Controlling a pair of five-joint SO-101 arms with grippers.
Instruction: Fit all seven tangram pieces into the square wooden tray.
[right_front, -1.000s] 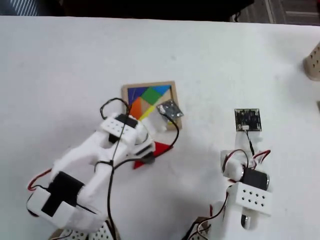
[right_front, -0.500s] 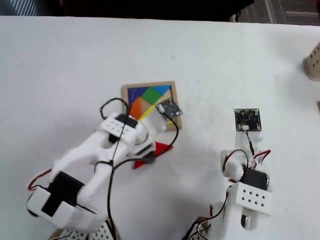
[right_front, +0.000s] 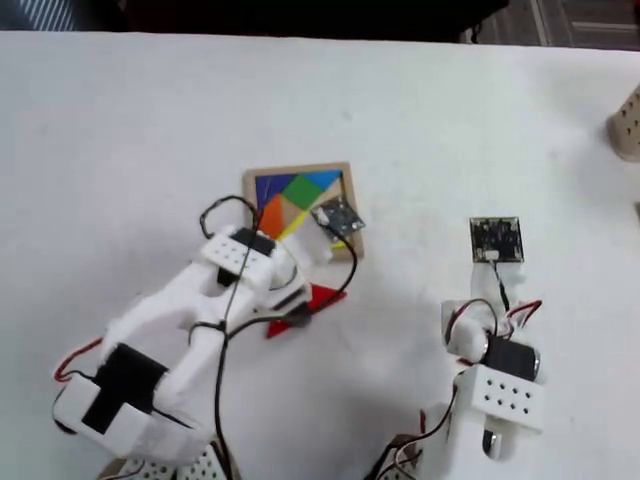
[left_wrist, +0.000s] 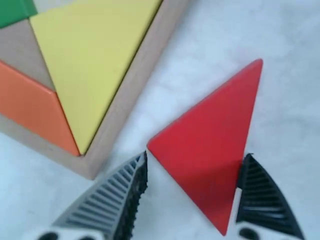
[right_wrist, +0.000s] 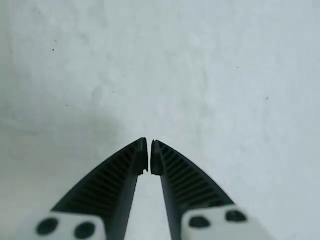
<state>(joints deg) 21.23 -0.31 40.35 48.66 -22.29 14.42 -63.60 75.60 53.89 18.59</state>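
Off the tray's (right_front: 300, 167) near side, the red triangle (right_front: 305, 308) lies on the table (right_front: 120, 130), outside the frame. In the high view its long edge runs diagonally, near-left to far-right, with one sharp tip up by the tray corner. Its square corner faces the rim.

Left gripper (left_wrist: 195, 160) is over it, jaws spread wide with one on each side. The grey fingertip (left_wrist: 135, 175) is just beside the square corner, and the black one sits at the long edge.

Room: a narrow strip of bare table separates the triangle from the rim (left_wrist: 131, 85), so they are close but apart. There is white table on the triangle's far-from-tray side and between the two arms. The left arm (right_front: 200, 310) covers the triangle's square corner and middle. A perforated block (right_front: 625, 125) stands at the far right edge, well apart.

The high view gives the tray layout, with a blue piece (right_front: 268, 188) and a green piece (right_front: 303, 187) on the far side and orange and yellow nearer. The left wrist view gives the corner detail: yellow piece (left_wrist: 95, 55) hard against the rim, orange piece (left_wrist: 30, 100) beside it, and a tan patch between them and the green. I can't tell whether that patch is tray floor or a piece.

Right arm (right_front: 495, 385) sits at the near right, well apart from the tray. Right gripper (right_wrist: 149, 145) is closed, tips almost meeting, over bare table.
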